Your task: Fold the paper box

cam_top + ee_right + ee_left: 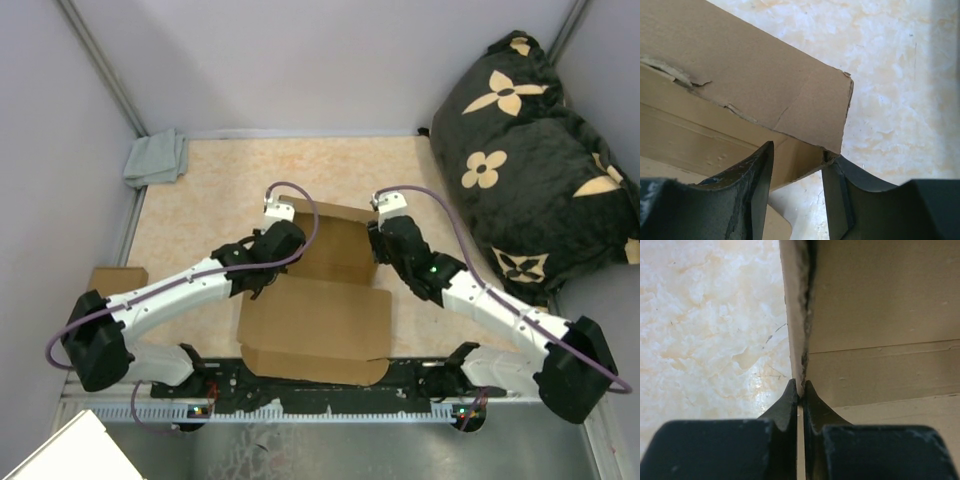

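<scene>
The brown paper box (315, 320) lies in the middle of the table. Its near panel is flat and its far part (335, 240) stands raised between the two grippers. My left gripper (283, 238) is at the box's far left side. In the left wrist view it (800, 387) is shut on the upright edge of a box wall (880, 315). My right gripper (387, 238) is at the far right side. In the right wrist view it (800, 152) is open and straddles the corner of a raised flap (750, 70). Its right fingertip (832, 162) touches that corner.
A grey cloth (155, 158) lies at the far left corner. A smaller brown cardboard piece (115, 280) sits at the left edge behind the left arm. A black flowered cushion (530, 170) fills the far right. A white object (60, 450) is at the near left.
</scene>
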Action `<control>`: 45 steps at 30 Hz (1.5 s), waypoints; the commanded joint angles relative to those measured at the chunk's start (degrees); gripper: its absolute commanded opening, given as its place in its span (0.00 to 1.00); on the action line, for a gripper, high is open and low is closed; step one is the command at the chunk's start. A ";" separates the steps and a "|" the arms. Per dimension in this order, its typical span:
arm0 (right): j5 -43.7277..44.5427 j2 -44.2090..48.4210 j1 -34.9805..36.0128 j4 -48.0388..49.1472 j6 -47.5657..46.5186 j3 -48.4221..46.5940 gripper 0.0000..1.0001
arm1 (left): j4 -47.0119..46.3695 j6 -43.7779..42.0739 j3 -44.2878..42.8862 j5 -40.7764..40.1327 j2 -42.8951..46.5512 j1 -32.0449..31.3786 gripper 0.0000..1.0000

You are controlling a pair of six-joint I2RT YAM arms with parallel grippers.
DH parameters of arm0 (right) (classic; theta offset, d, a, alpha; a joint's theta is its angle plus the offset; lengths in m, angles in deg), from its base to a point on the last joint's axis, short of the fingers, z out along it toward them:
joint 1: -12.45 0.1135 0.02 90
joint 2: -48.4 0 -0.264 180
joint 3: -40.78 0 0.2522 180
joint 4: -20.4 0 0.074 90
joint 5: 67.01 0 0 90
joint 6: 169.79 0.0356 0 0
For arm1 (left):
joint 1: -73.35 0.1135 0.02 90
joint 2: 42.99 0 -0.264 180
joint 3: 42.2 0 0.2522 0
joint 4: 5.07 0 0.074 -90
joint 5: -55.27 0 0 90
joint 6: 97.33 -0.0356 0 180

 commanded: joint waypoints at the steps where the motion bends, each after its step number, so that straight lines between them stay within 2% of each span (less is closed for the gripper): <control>1: 1.70 -5.32 0.36 -4.44 4.66 -7.98 0.42 | 0.23 -0.59 -4.13 5.34 0.64 1.48 0.08; 3: 2.27 -8.04 0.27 -6.88 6.54 -10.23 0.52 | 1.06 -1.26 -5.14 7.65 0.20 3.27 0.25; 5: 2.55 -10.55 -0.06 -9.24 8.26 -12.65 0.64 | 2.04 -2.12 -6.10 10.17 -0.65 5.54 0.52; 7: 0.68 -12.45 -1.22 -10.40 9.30 -14.62 0.69 | 2.83 -2.79 -6.81 12.25 -1.52 7.89 0.66; 8: -0.83 -13.25 -2.25 -10.82 9.97 -15.41 0.72 | 3.17 -3.04 -7.03 12.99 -1.83 9.07 0.79; 9: -2.21 -13.91 -3.33 -11.05 10.34 -16.10 0.74 | 3.73 -3.10 -7.20 13.35 -1.96 10.15 0.86; 18: -2.68 -15.03 -5.96 -12.85 7.37 -22.87 0.77 | 4.25 -1.80 -4.25 11.91 7.20 13.36 0.90; 24: -7.54 -16.53 -5.94 -13.26 2.32 -26.66 0.77 | 2.04 -2.46 -2.22 13.39 10.76 13.71 0.90; 28: -11.47 -20.10 -5.88 -14.71 -1.03 -30.23 0.77 | -0.11 -2.35 -0.89 16.63 7.48 13.86 0.89; 33: -10.25 -22.44 -5.88 -15.39 -0.93 -32.95 0.75 | -2.81 -1.08 0.11 16.09 0.11 14.04 0.87; 39: -8.68 -18.46 -5.88 -12.84 0.72 -29.51 0.75 | -5.58 0.50 -1.09 13.79 -6.46 14.76 0.85; 45: -9.34 -13.07 -5.88 -10.01 2.99 -21.85 0.74 | -10.29 -0.18 -4.15 16.58 -9.25 18.28 0.83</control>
